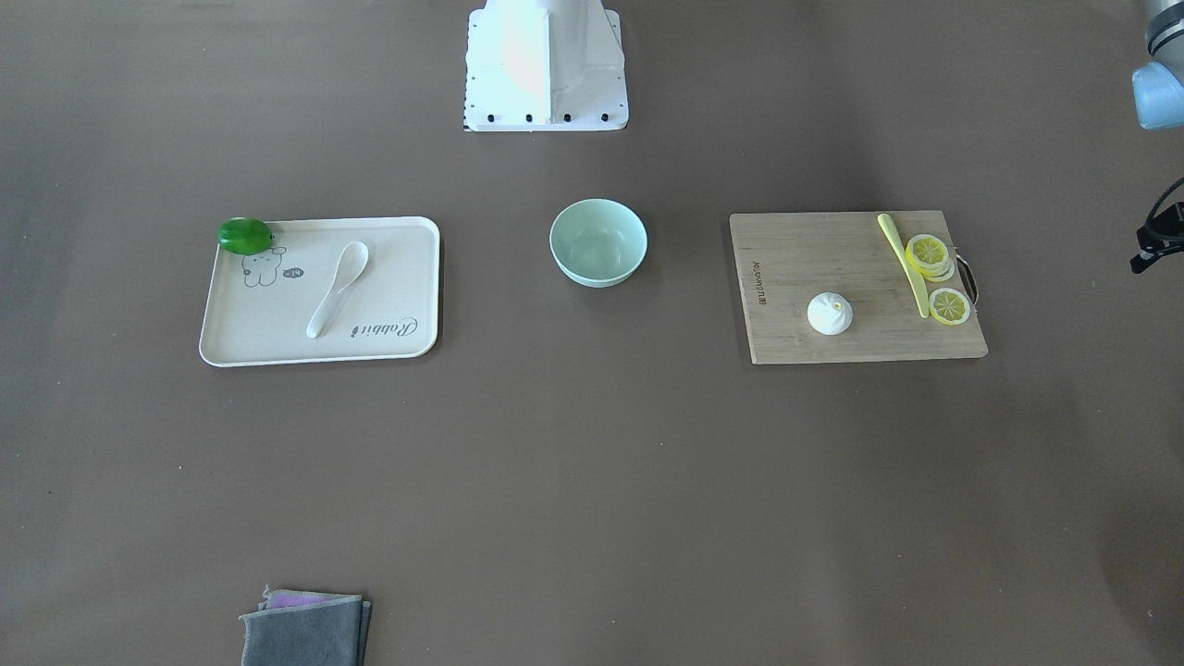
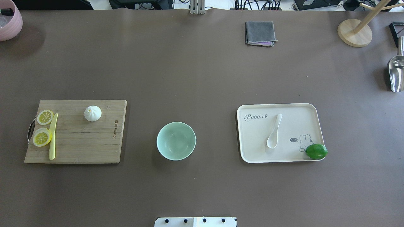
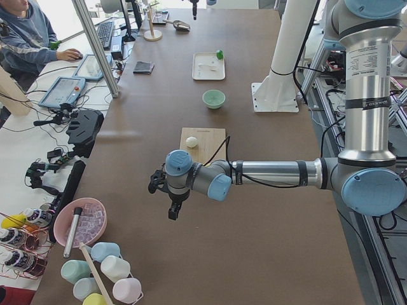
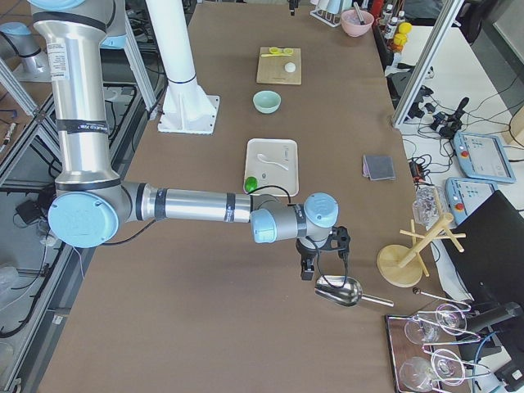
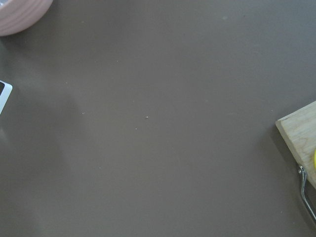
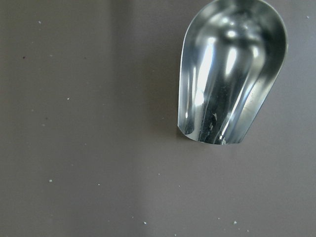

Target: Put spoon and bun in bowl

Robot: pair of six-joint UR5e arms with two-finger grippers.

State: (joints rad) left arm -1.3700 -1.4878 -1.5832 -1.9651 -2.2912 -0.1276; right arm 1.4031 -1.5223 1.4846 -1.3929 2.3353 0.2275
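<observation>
The white spoon (image 2: 274, 131) lies on a cream tray (image 2: 312, 108), scoop toward the robot. The white bun (image 2: 92, 113) sits on a wooden cutting board (image 2: 79, 142). The mint-green bowl (image 2: 176, 141) stands empty between them, also in the front view (image 1: 598, 242). My left gripper (image 3: 173, 213) hangs over bare table beyond the board's handle end, far from the bun. My right gripper (image 4: 308, 270) hangs above a metal scoop (image 6: 232, 74), well past the tray. No fingers show in either wrist view, but both grippers are open.
A green fruit (image 2: 316, 151) sits on the tray's corner. Lemon slices (image 2: 45, 117) and a yellow knife (image 2: 52, 138) lie on the board. A grey cloth (image 2: 259, 33), a wooden stand (image 2: 355, 33) and a pink bowl (image 2: 9, 19) are at the far edge.
</observation>
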